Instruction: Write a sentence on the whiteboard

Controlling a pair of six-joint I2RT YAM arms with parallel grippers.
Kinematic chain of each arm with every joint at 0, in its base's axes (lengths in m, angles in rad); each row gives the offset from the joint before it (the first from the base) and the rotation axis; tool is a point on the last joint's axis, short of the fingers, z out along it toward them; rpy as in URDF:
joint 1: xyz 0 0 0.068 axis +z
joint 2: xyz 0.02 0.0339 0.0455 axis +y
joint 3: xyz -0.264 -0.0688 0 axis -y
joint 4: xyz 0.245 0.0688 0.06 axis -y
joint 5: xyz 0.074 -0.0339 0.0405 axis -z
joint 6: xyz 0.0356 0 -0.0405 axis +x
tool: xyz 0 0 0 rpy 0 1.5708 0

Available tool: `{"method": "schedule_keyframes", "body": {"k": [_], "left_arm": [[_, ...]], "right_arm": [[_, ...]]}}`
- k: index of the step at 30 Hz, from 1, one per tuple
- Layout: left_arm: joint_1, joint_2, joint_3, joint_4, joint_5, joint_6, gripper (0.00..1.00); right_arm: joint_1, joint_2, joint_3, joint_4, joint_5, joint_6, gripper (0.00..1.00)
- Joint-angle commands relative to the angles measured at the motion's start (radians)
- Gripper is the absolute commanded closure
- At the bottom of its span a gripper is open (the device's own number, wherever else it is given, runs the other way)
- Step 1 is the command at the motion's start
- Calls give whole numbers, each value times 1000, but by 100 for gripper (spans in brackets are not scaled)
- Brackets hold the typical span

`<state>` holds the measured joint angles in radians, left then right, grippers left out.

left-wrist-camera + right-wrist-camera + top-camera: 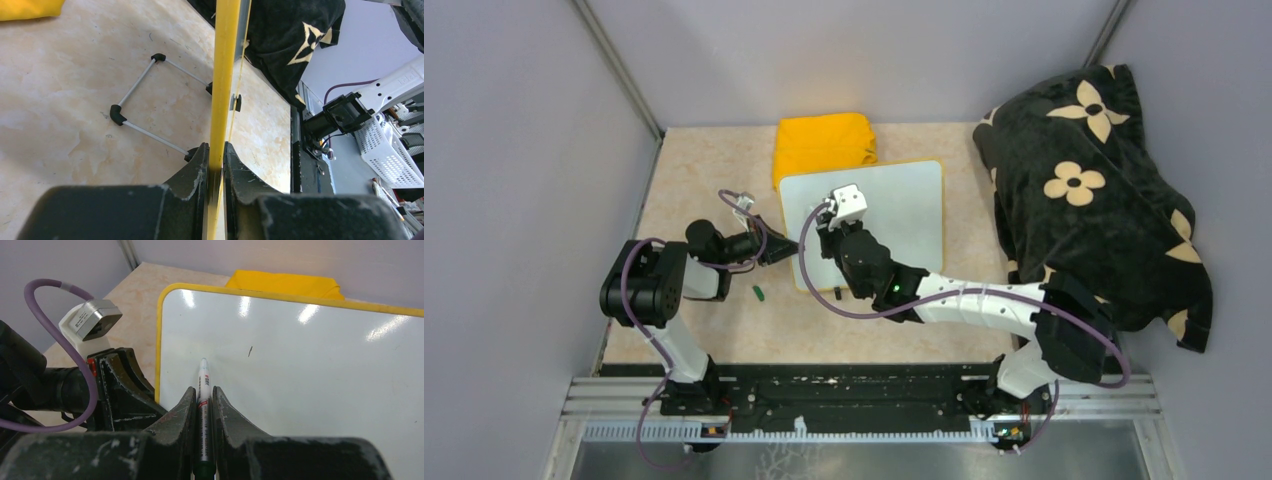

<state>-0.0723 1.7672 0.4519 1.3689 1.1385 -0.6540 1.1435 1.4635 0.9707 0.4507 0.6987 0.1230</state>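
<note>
Light, stiff and slick, the whiteboard (899,205) would likely skid, so the left gripper (215,152) pinches its rim, the right gripper (203,394) the marker (203,374).

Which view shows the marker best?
Right wrist: the marker sits clamped in the right gripper, tip toward the whiteboard. Top external hides it under that arm; left wrist shows none of it.

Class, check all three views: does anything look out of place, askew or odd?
A small green piece, likely the marker's cap, lies loose on the table by the left arm. The whiteboard sits askew to the table's edges, its rim clamped by the left pincer. One short dark mark dots its otherwise blank surface.
</note>
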Motion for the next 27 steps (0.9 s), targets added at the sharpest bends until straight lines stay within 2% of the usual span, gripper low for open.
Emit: {"method": "schedule_keyframes", "body": {"k": [1, 27], "left_arm": [[6, 0, 7, -20, -32, 30, 100], [6, -1, 4, -18, -35, 30, 100]], "right_arm": [[10, -1, 58, 15, 17, 9, 100], [10, 86, 133, -42, 91, 38, 100]]}}
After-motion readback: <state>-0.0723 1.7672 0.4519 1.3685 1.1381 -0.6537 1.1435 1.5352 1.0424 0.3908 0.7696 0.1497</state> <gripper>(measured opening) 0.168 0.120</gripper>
